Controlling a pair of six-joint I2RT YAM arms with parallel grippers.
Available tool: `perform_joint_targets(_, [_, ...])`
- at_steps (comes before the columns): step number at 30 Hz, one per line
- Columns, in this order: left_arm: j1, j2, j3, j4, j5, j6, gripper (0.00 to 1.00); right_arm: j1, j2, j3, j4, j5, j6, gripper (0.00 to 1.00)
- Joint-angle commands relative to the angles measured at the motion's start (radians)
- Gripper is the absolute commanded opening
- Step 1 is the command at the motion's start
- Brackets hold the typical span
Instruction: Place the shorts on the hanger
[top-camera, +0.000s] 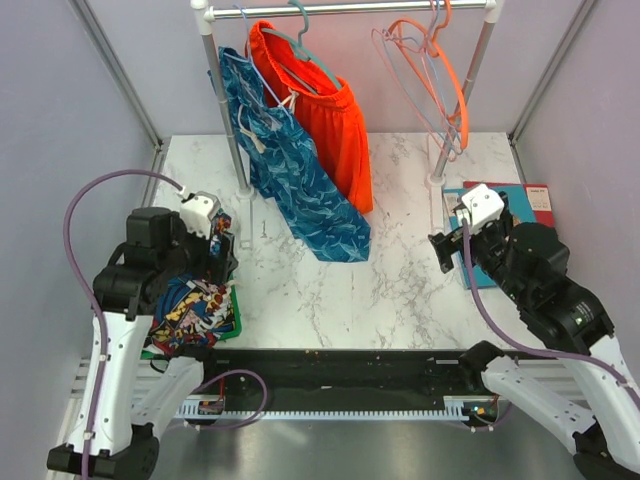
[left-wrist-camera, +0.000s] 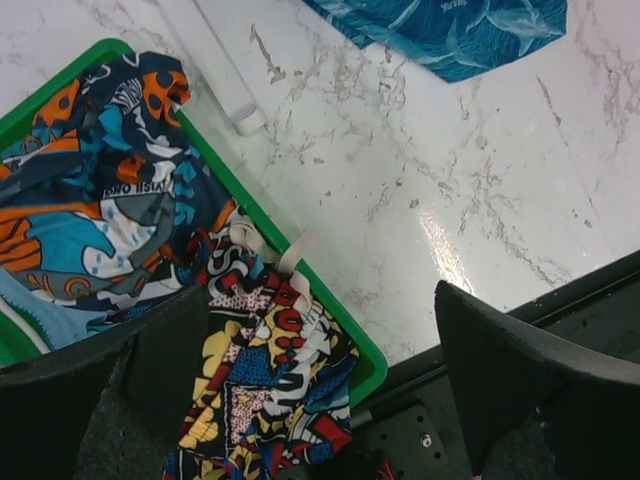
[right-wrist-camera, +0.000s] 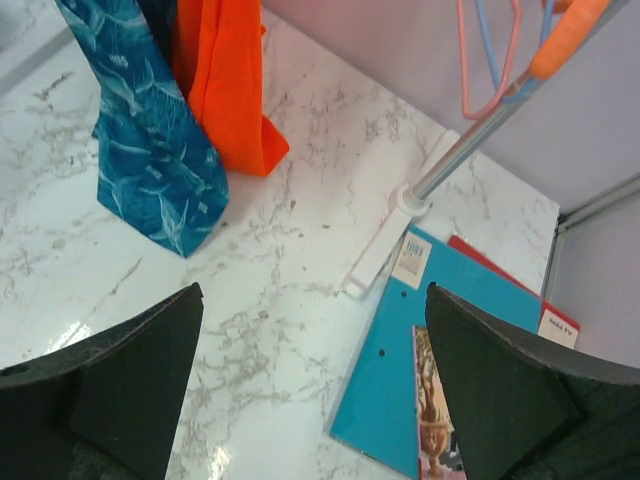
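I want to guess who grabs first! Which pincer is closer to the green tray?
Left. The left pincer hovers right over the green tray; the right pincer is across the table, near the blue folder.

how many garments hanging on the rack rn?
2. Blue patterned garment hangs near the rail's left end; orange-red shorts just right of it, partly behind. More could be hidden behind them.

Directly below the left gripper (left-wrist-camera: 318, 290), the green bin (left-wrist-camera: 365, 350) heaped with comic-print cloth (left-wrist-camera: 100, 220) blocks descent; ahead of it the table (left-wrist-camera: 480, 180) is bare. Below the right gripper (right-wrist-camera: 312, 290) the table is unobstructed. Ahead-right stand the rack foot (right-wrist-camera: 385, 245), its post (right-wrist-camera: 470, 140) and a blue folder (right-wrist-camera: 390, 380); ahead-left hang the blue patterned garment (right-wrist-camera: 150, 170) and shorts (right-wrist-camera: 230, 90).
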Motion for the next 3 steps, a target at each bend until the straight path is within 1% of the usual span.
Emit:
perform_joint_targets(1, [0.008, -0.004, 0.0, -0.022, -0.03, 0.015, 0.99, -0.008, -0.004, -0.004, -0.017, -0.04, -0.013, 0.98])
perform_joint_targets(3, [0.009, 0.006, 0.004, -0.025, -0.024, 0.016, 0.99, -0.009, 0.004, -0.001, -0.023, -0.05, -0.015, 0.98])
